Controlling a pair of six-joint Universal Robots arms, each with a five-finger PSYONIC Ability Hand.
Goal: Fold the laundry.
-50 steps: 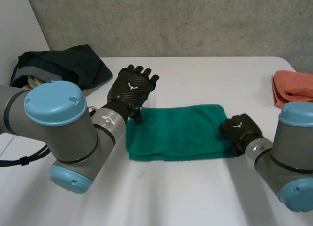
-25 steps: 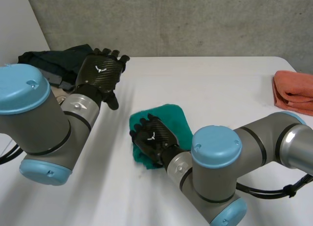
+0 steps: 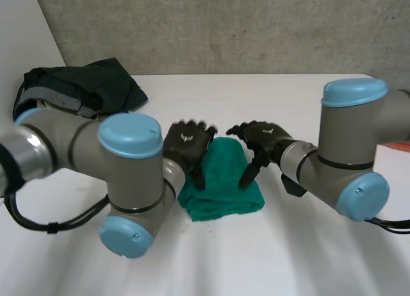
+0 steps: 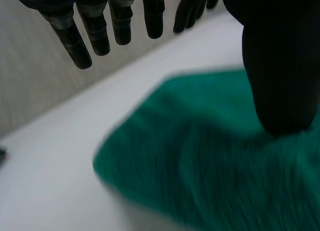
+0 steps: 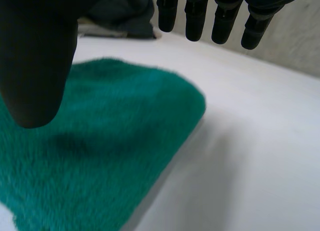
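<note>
A green towel (image 3: pixel 223 184) lies folded in a thick, small square on the white table (image 3: pixel 301 97) between my two hands. My left hand (image 3: pixel 186 142) hovers at the towel's left edge, fingers straight and open, holding nothing. In the left wrist view its thumb (image 4: pixel 275 66) hangs just over the green towel (image 4: pixel 200 161). Over the towel's right edge my right hand (image 3: pixel 262 137) is open too, fingers spread and pointing nearly level. The right wrist view has that hand's thumb (image 5: pixel 35 56) above the towel (image 5: pixel 95 151), clear of the pile.
A heap of dark clothes (image 3: pixel 83 88) lies at the table's back left, also seen beyond my right hand's fingertips as dark clothes (image 5: pixel 120 13). A sliver of orange cloth (image 3: pixel 400 144) peeks out behind my right arm. A grey wall (image 3: pixel 224 27) runs behind the table.
My right hand carried the towel's right end over to the left, folding it in half, then let go and drew back right. My left hand swung away, then returned to the towel's left edge.
</note>
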